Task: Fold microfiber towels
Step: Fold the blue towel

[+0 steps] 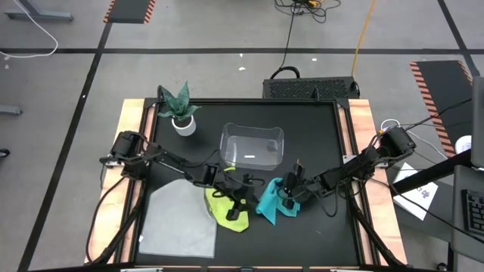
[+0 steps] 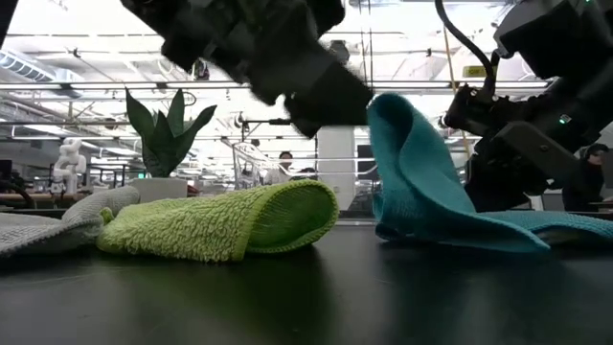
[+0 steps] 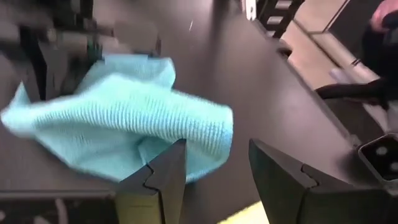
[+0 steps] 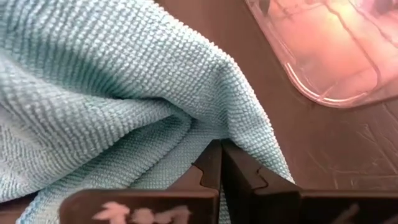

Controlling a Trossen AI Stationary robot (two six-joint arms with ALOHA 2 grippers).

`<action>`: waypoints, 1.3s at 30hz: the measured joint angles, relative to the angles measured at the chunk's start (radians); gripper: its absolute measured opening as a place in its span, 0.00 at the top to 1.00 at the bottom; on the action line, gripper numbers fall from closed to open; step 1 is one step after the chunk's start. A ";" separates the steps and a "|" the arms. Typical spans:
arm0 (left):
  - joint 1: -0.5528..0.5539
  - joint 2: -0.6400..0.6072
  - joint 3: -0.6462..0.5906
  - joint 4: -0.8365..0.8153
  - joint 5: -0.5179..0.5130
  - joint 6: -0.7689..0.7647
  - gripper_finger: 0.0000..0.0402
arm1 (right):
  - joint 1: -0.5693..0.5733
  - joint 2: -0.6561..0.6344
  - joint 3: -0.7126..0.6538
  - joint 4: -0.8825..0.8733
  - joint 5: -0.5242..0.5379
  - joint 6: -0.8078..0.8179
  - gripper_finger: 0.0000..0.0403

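Three towels lie on the black table. The light grey one (image 1: pixel 178 219) lies flat at the near left. The yellow-green one (image 1: pixel 227 208) lies bunched in the middle, folded over on itself (image 2: pixel 220 225). The teal one (image 1: pixel 271 202) is just right of it, raised to a peak (image 2: pixel 393 110). My right gripper (image 4: pixel 221 149) is shut on the teal towel (image 4: pixel 93 93). My left gripper (image 3: pixel 214 149) hovers open over the yellow-green towel's right end (image 1: pixel 242 198), facing the teal towel (image 3: pixel 124 118), with nothing between its fingers. My right gripper pinches the teal towel between its two shut fingers, where the cloth bunches beside a hemmed edge (image 4: pixel 208 134); one layer or several, I cannot tell. The fingers come slanting down from the table's right. The pinched part stands raised, and the rest (image 2: pixel 498 230) lies slack on the table.
A clear plastic bin (image 1: pixel 252 145) stands behind the towels, close to the teal one (image 4: pixel 336 50). A potted plant (image 1: pixel 181 113) sits at the far left. Bare black table stretches to the near edge and the right (image 1: pixel 333 234).
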 joint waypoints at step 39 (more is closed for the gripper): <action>-0.119 -0.038 0.142 -0.467 -0.113 0.001 0.56 | 0.107 -0.126 0.003 -0.346 -0.104 0.303 1.00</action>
